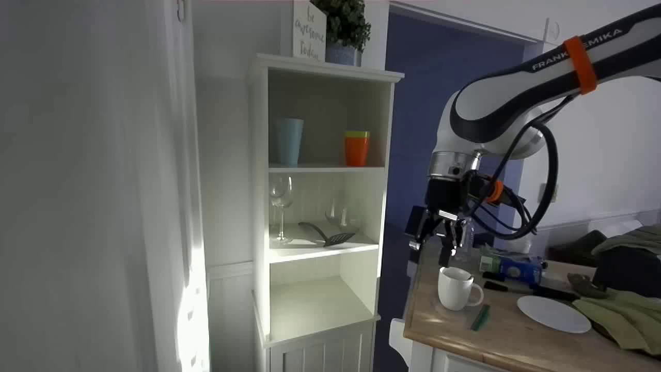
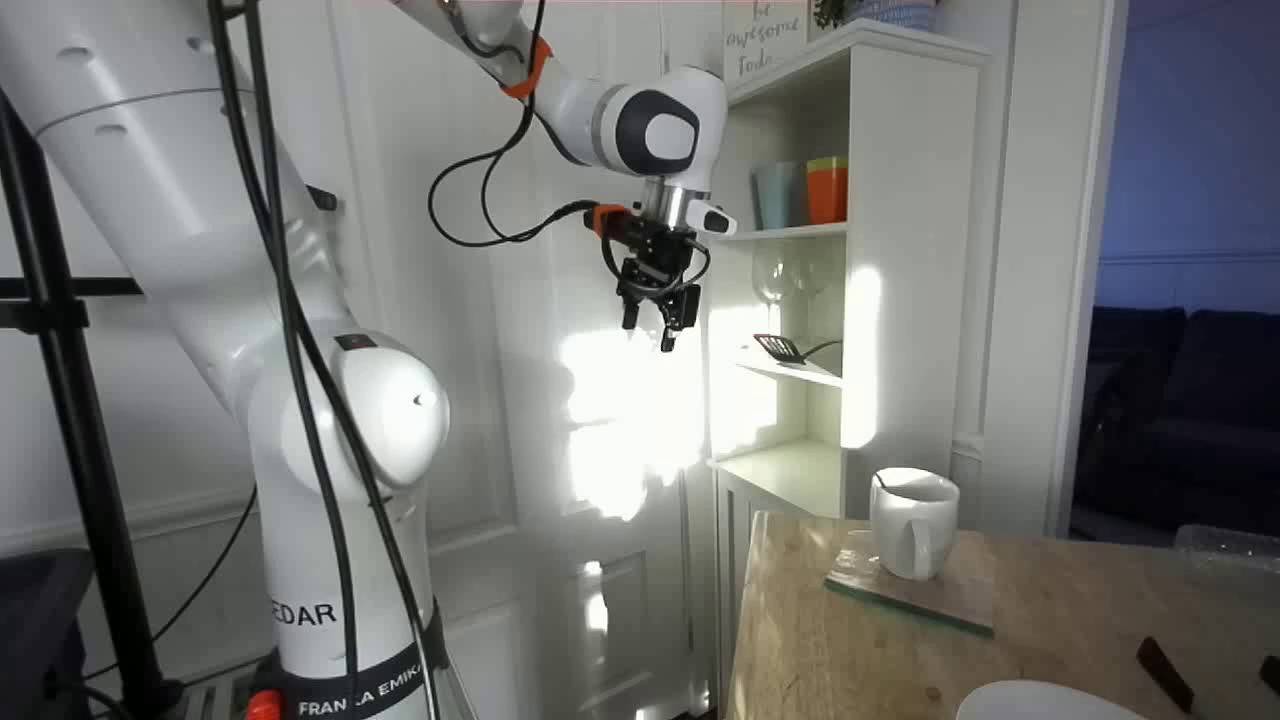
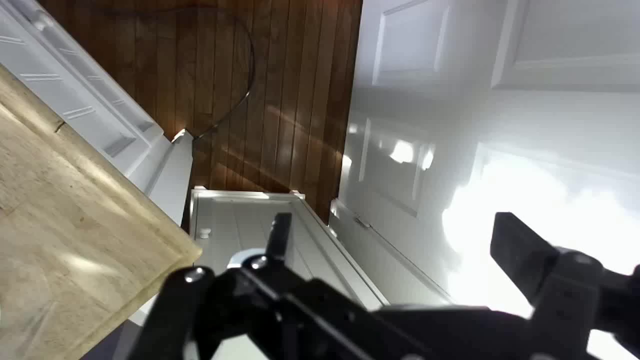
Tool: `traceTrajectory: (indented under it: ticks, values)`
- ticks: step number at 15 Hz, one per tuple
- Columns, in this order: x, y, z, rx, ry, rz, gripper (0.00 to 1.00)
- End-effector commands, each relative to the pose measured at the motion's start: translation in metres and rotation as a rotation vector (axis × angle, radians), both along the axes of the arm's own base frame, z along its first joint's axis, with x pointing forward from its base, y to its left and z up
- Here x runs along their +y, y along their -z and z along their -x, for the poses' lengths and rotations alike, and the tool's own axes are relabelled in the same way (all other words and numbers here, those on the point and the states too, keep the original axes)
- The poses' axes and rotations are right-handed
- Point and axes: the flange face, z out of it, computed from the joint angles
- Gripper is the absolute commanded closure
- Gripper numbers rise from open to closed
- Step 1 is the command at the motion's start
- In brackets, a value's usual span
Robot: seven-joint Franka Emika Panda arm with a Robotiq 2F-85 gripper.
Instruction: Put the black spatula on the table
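Since the black spatula (image 1: 338,239) lies on the shelf (image 1: 320,252), I judge pickup pending: my empty, wide-spread gripper (image 3: 392,225) must reach in and grasp.

In both exterior views open air parts claw (image 1: 430,250) from shelf (image 1: 314,252). Mid-frame in an exterior view, a wine glass (image 1: 281,200) flanks the spatula's (image 1: 338,239) left, glassware (image 1: 349,221) its rear; front unblocked. In an exterior view's lower right, bare tabletop (image 2: 815,660) stretches left of mug (image 2: 908,542) and plate (image 2: 1040,702).
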Motion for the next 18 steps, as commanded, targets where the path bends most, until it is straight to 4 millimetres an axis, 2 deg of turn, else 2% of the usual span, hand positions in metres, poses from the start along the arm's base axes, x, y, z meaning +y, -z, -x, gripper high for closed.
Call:
traceTrajectory:
  ticks: [1, 7, 10, 14, 18]
  values:
    - [0.0, 0.0, 0.0, 0.001, 0.0, 0.0, 0.0]
    - [0.0, 0.0, 0.0, 0.002, 0.0, 0.001, 0.0]
    - [0.006, 0.014, -0.036, -0.022, 0.198, -0.004, 0.0]
    - [0.007, 0.024, -0.074, 0.011, 0.405, -0.032, 0.0]
    - [0.011, 0.01, -0.103, 0.029, 0.589, -0.102, 0.0]
